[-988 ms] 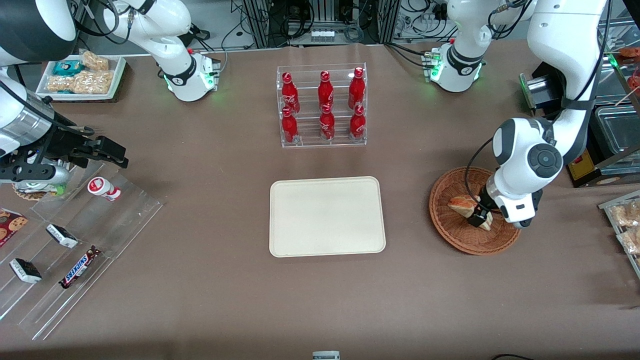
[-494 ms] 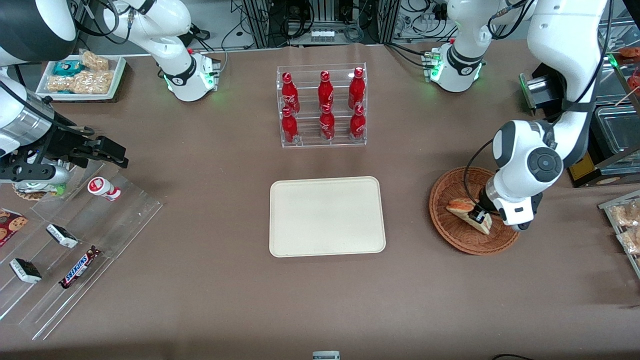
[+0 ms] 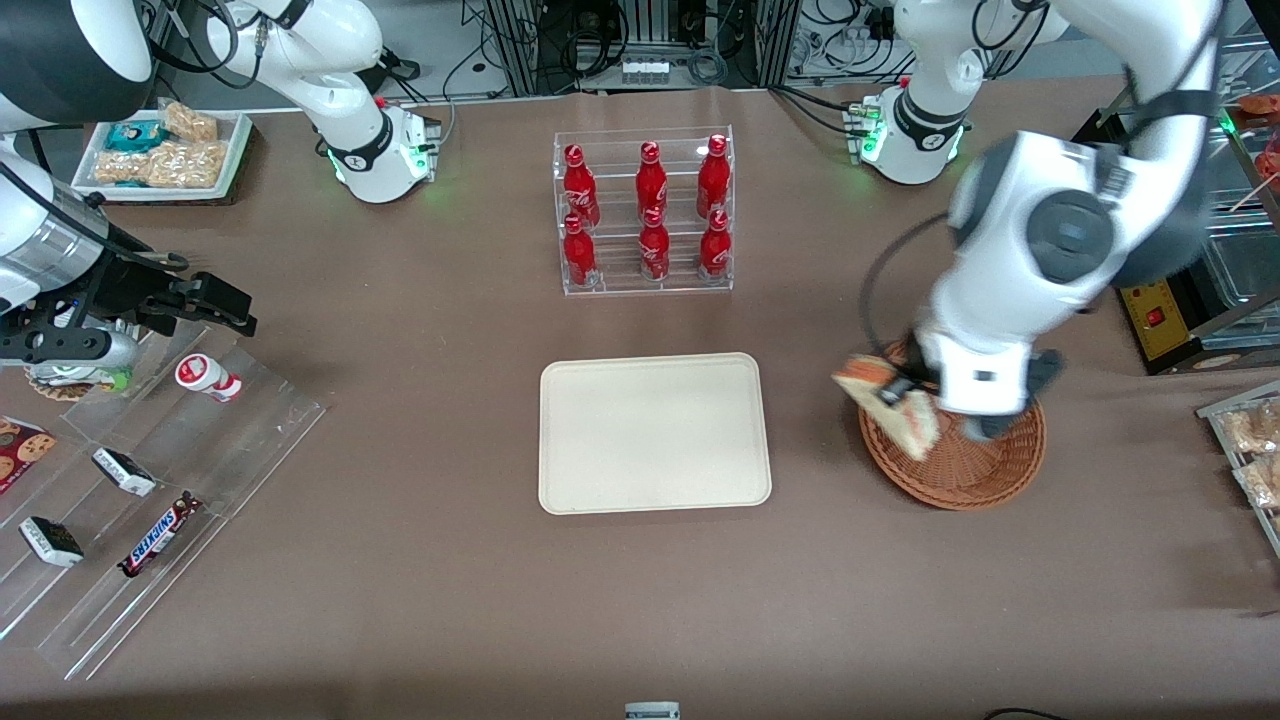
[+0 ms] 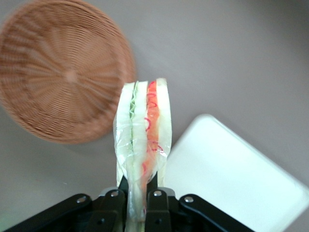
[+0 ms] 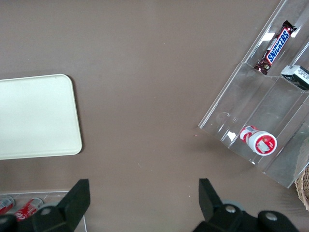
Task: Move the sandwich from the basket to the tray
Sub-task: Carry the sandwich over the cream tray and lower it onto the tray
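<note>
The tool [image 4: 141,195] is closed on the narrow end of the sandwich [image 3: 893,402], which hangs in the air at the right of the front view, over the rim of the basket [image 3: 975,470] on the side facing the tray [image 3: 655,432]. The tray lies in the middle of that frame, bare, with a strip of brown bench [image 3: 640,600] between it and the basket.

What could go wrong from here, as I judge it:
- The hold is on one end only, and the wrap looks slick, so the wedge could slide out or swing during the carry and drop on the bench short of the tray.
- A hard squeeze could crush the soft bread or push the filling out.
- If it is let go from too high it may tip or roll off the low rim.

The wrist view shows what the front view hides: both fingers [image 4: 155,205] pressed against the bread faces, the clear wrap, and the red and green filling layers seen edge-on. It also shows the basket with nothing in it. The front view alone gives the whole layout, with the rack of red bottles [image 3: 646,212] above the tray, and shows that the arm's white body covers the tool itself.
</note>
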`<state>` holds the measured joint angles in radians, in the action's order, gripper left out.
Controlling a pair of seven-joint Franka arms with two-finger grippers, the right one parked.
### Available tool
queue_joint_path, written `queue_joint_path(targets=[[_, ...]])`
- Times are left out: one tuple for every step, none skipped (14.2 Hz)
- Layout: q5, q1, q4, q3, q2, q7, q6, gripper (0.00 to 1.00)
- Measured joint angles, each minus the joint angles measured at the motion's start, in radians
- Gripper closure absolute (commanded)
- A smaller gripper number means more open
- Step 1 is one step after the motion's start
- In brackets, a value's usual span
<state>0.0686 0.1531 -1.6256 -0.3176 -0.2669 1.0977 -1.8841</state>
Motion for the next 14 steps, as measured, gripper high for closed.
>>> queue_joint_path(targets=[[0.032,0.064,0.017,-0.004,-0.034,0.017,-0.019,1.00],[0.066,0.124,0.030,-0.007,-0.076,0.026,-0.044,0.98],[0.093,0.175,0.040,-0.008,-0.121,0.026,-0.075,0.98],[0.110,0.218,0.046,-0.009,-0.165,0.013,-0.103,0.98],[0.121,0.252,0.052,-0.009,-0.206,-0.014,-0.126,0.98],[0.135,0.280,0.058,-0.009,-0.244,-0.041,-0.156,0.98],[0.155,0.300,0.066,-0.009,-0.277,-0.058,-0.194,0.96],[0.180,0.315,0.076,-0.009,-0.308,-0.069,-0.225,0.96],[0.207,0.330,0.091,-0.009,-0.337,-0.076,-0.241,0.96],[0.232,0.342,0.105,-0.009,-0.362,-0.079,-0.245,0.94],[0.248,0.352,0.115,-0.009,-0.386,-0.080,-0.254,0.93],[0.256,0.357,0.120,-0.008,-0.406,-0.081,-0.281,0.93],[0.259,0.357,0.123,-0.008,-0.423,-0.083,-0.314,0.91],[0.260,0.357,0.125,-0.006,-0.438,-0.085,-0.343,0.88]])
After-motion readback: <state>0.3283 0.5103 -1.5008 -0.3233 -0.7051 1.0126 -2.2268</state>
